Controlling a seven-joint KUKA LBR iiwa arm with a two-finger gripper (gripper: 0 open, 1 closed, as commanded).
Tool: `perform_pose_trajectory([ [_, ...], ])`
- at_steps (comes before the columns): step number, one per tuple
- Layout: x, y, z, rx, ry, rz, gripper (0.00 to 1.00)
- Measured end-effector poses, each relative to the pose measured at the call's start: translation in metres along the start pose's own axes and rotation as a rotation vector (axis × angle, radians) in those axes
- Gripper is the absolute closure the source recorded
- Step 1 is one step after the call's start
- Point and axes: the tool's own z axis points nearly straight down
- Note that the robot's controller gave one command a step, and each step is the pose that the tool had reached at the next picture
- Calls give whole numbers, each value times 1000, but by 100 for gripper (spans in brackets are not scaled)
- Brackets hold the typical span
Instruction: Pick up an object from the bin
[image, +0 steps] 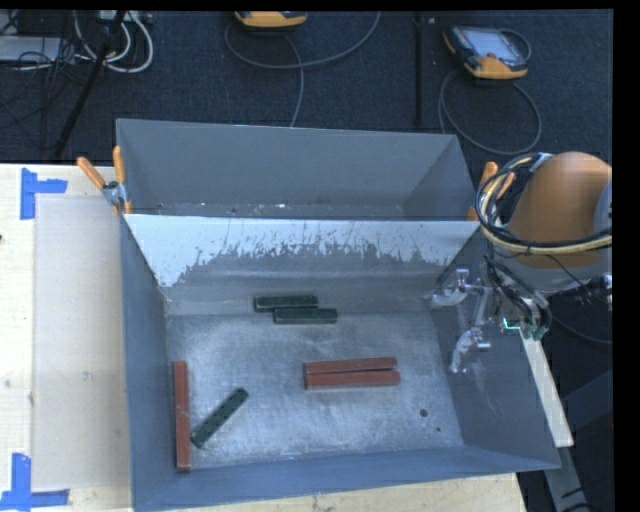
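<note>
Nothing is picked up yet: the claw (455, 328) hangs over the right-hand slope of the grey metal bin (300, 190), spread open and empty, so by my judgement the whole grasp and lift are left to do. Nearest it on the bin floor lies a pair of reddish-brown flat bars (351, 373), side by side. Farther off are two dark green bars (295, 309), a single dark green bar (219, 417) and a long reddish-brown strip (181, 415) against the left wall

The arm's orange cover (558, 200) is running off the right edge and is hiding part of the right rim of the bin (290, 175). A dark speck (423, 411) on the bin floor is proving too small to identify.
</note>
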Motion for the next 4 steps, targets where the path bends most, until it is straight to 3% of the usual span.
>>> perform_pose_trajectory([
  [1, -2, 0, -5, 1, -7, -3, 0],
  [2, 17, 35, 37, 3, -11, -83, 0],
  [3, -12, 70, 62, 4, -25, 5, 100],
  [4, -10, 71, 64, 3, -20, 4, 0],
])
